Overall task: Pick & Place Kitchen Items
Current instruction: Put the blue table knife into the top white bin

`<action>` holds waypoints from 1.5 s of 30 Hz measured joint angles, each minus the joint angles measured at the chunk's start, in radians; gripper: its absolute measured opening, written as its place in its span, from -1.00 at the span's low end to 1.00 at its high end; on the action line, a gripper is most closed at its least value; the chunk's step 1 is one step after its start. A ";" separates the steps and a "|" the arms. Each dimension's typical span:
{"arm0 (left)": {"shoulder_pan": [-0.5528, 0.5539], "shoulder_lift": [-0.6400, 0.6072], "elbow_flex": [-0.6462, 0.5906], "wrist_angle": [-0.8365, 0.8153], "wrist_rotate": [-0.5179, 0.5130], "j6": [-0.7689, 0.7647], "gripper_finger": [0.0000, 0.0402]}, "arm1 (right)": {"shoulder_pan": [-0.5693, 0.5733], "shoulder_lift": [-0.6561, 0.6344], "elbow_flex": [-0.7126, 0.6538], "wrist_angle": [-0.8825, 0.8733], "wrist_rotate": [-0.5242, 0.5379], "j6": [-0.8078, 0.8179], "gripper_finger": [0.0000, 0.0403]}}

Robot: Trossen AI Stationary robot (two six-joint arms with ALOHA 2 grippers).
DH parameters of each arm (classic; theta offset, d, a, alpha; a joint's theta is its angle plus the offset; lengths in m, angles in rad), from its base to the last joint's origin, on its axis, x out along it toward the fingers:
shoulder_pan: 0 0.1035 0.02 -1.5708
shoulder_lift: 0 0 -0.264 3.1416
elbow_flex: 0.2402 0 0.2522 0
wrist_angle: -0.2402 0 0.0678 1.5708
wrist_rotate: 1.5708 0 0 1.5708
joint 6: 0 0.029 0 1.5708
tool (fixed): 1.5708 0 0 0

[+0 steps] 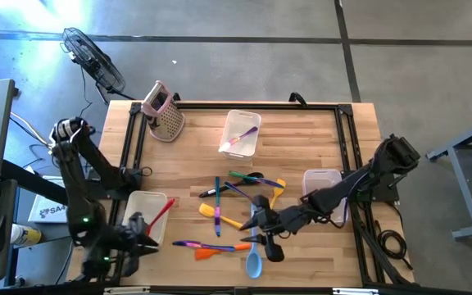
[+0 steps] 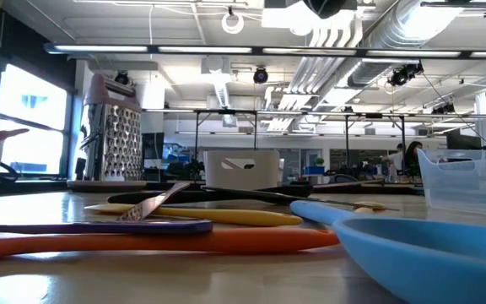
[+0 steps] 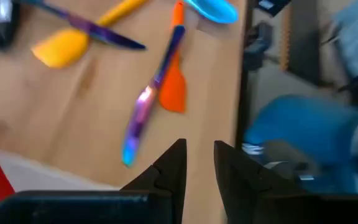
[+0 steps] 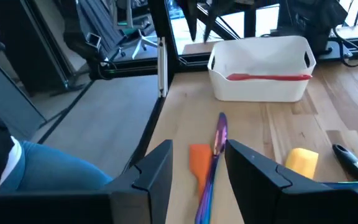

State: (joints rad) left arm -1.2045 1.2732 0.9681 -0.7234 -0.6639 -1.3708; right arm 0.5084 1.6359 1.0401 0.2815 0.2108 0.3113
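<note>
Utensils [image 1: 234, 211] beneath parted, empty right hand [image 1: 260, 220]

One camera looks straight down on the whole worktop [image 1: 301, 139]; a second sits at worktop height, very near the orange spatula [image 2: 142, 241], facing level into the room; each wrist camera looks forward between its own fingers, well above the wood; all four share the orange spatula [image 1: 207, 253] and the purple utensil [image 4: 213, 158] crossing it.

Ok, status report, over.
Left gripper slightly open, empty, at white bin. Right gripper open, empty, above loose utensils. Red utensil already in white bin. Nothing in the way.
</note>
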 joint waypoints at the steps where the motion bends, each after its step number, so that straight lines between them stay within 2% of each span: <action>1: 0.022 0.015 0.000 0.001 0.008 0.043 -0.61 | 0.003 0.010 0.000 0.018 0.001 0.005 -0.30; 8: 0.191 0.154 0.000 0.003 0.196 0.233 -0.61 | 0.024 0.159 0.000 0.187 -0.009 0.001 -0.30; 15: 0.226 0.303 0.000 0.040 0.334 0.264 -0.61 | 0.055 0.247 0.000 0.278 -0.003 0.010 -0.30; 21: 0.223 0.364 0.000 0.095 0.348 0.241 -0.61 | 0.079 0.269 0.001 0.300 -0.002 0.006 -0.30; 31: 0.225 0.409 0.001 0.059 0.377 0.241 -0.61 | 0.088 0.270 0.001 0.304 -0.001 0.017 -0.30; 35: 0.252 0.409 0.001 0.055 0.400 0.241 -0.61 | 0.087 0.270 0.001 0.298 0.030 -0.001 -0.30; 45: 0.330 0.410 0.000 0.064 0.450 0.358 -0.61 | 0.070 0.271 0.001 0.270 0.054 -0.025 -0.30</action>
State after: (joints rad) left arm -0.8747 1.6836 0.9680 -0.6599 -0.2135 -1.0125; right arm 0.5789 1.9068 1.0409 0.5516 0.2646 0.2863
